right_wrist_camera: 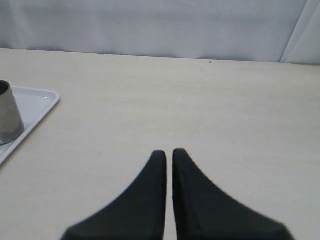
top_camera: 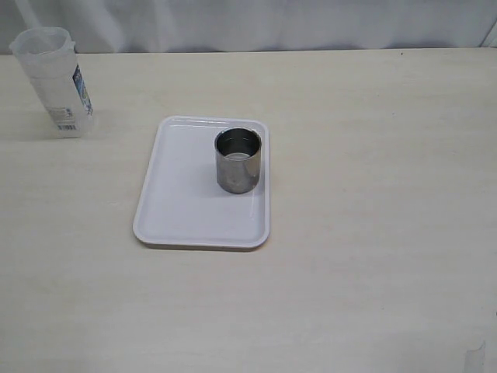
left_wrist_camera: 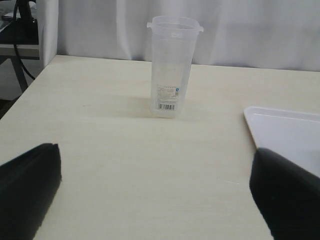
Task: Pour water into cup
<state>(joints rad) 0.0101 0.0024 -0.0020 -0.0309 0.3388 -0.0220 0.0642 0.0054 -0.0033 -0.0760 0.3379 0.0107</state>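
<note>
Cup sits on tray; left gripper gapes wide, right gripper pinched together.

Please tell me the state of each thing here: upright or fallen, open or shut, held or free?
cup: upright on the tray, open top, not held.
plastic container: upright on the table, no lid, not held.
tray: flat on the table, holding the cup.
left hand: open wide, empty.
right hand: shut, empty.

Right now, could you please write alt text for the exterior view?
A steel cup stands upright on a white tray, by its far right corner, on a pale table. A clear plastic container stands off the tray at far left.
</note>
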